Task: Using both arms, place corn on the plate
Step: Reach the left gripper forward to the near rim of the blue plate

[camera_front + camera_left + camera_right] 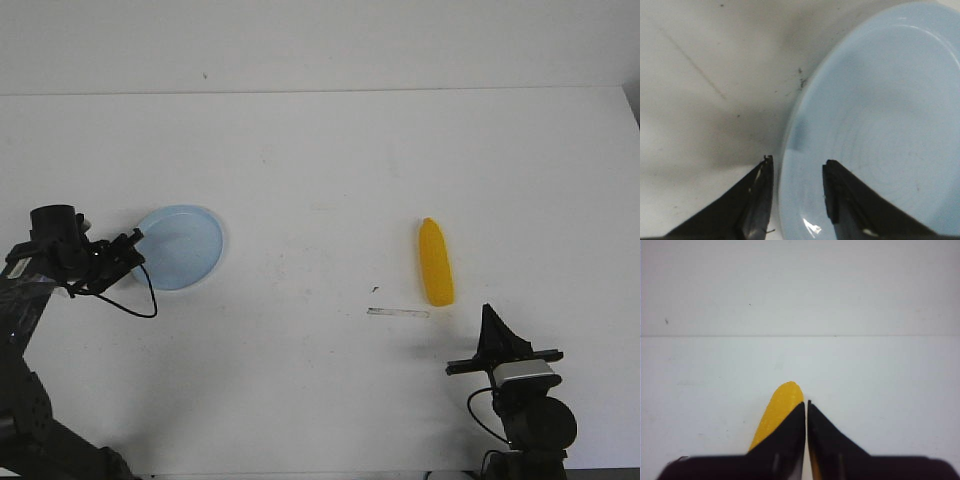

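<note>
The pale blue plate (185, 250) lies flat on the left part of the white table. My left gripper (133, 238) is at the plate's left edge. In the left wrist view this gripper (797, 164) is open, one finger over the table and the other over the plate (880, 110), with the rim between them and not gripped. The yellow corn (435, 262) lies lengthwise on the right part of the table. My right gripper (488, 314) is shut and empty, a little nearer than the corn and to its right. In the right wrist view the corn (780, 402) shows just beyond the shut fingertips (806, 404).
A thin pale strip (398, 312) and a small dark speck (375, 288) mark the table just left of the corn's near end. The table's back edge (320, 92) meets a white wall.
</note>
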You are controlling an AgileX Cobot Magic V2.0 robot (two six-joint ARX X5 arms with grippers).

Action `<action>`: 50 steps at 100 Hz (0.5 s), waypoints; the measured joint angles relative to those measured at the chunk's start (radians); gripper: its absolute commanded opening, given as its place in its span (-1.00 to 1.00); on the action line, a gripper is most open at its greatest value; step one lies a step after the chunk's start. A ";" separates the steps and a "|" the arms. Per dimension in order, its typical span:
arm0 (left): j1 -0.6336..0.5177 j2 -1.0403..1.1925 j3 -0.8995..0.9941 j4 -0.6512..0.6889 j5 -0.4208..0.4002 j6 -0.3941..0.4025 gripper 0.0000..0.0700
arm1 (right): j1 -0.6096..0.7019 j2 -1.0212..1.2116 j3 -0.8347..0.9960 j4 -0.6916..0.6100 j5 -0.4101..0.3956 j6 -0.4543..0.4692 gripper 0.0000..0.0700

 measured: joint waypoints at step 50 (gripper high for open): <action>-0.016 0.018 0.000 0.018 0.000 0.000 -0.42 | 0.000 0.000 0.000 0.000 0.000 0.000 -0.98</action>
